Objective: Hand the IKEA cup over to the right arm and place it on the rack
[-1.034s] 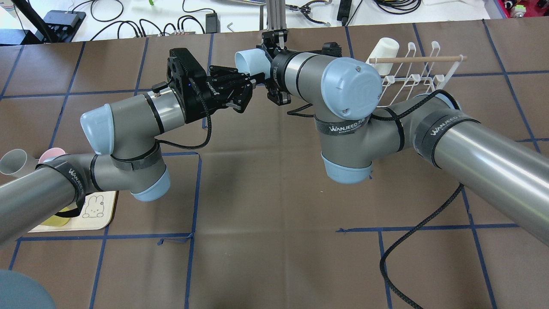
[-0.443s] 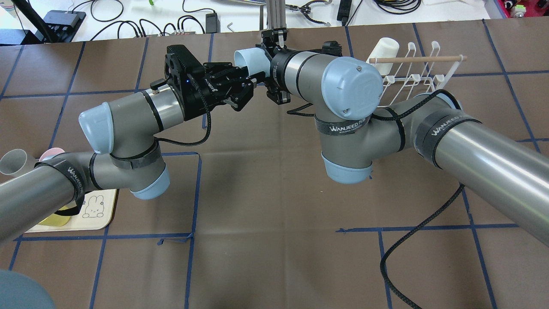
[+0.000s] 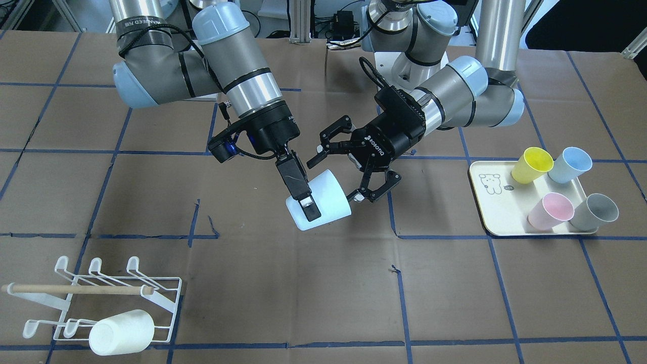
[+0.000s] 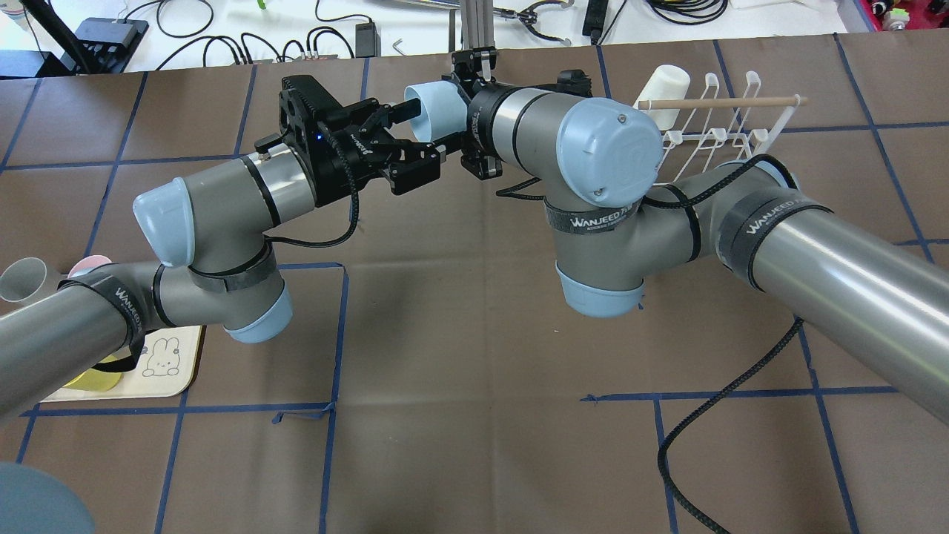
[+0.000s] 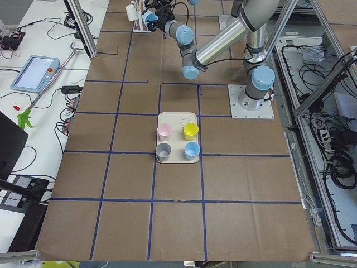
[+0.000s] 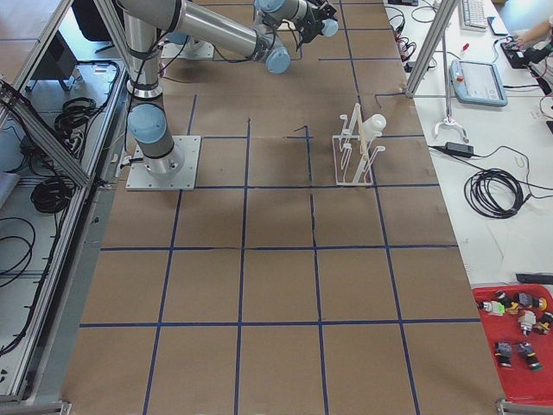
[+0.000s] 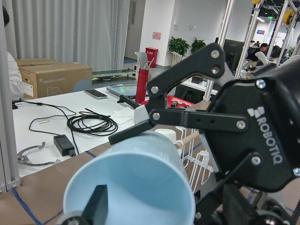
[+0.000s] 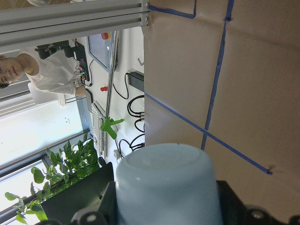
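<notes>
Six cameras, one table (image 3: pixel 303 303): four fixed, two on the wrists.
The overhead view looks forward and down from behind the robot (image 5: pixel 256 84); the front view faces it steeply from across, so sides swap. Both share the cup (image 3: pixel 328 199) and rack (image 3: pixel 76 289). The two end views look along the table from high and far, the cup perhaps just a speck there. Each wrist camera sits right against the cup.

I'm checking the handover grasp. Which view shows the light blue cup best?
Exterior front-facing: the whole light blue cup shows, held by the right tool, left tool open. Overhead shows mostly its side; wrist views crop it; side views show it tiny.
</notes>
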You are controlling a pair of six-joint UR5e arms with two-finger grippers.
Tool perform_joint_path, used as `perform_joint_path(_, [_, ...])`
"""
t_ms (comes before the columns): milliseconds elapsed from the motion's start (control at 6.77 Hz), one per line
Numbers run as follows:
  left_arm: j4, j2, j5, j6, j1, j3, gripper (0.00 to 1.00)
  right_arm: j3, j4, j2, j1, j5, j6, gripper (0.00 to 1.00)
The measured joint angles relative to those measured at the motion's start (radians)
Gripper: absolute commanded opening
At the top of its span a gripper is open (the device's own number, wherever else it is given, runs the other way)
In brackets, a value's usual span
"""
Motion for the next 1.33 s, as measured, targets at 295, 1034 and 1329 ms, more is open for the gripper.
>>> perform_joint_path(295, [-0.003, 0.009, -0.027, -0.007, 0.071, -0.007, 0.99, -0.007, -0.009, 0.002, -0.006, -0.003, -0.027, 0.09])
perform_joint_path(1034, [-0.276, 0.027, 0.288, -0.005, 0.160, 0.091, 0.99, -0.029, -0.057, -0.005, -0.216, -0.003, -0.487, 0.09])
perform_joint_path(1329, [-0.626, 0.084, 0.546, -0.017, 0.113, 0.213, 0.99, -0.026, -0.063, 0.000, -0.325, -0.003, -0.872, 0.07])
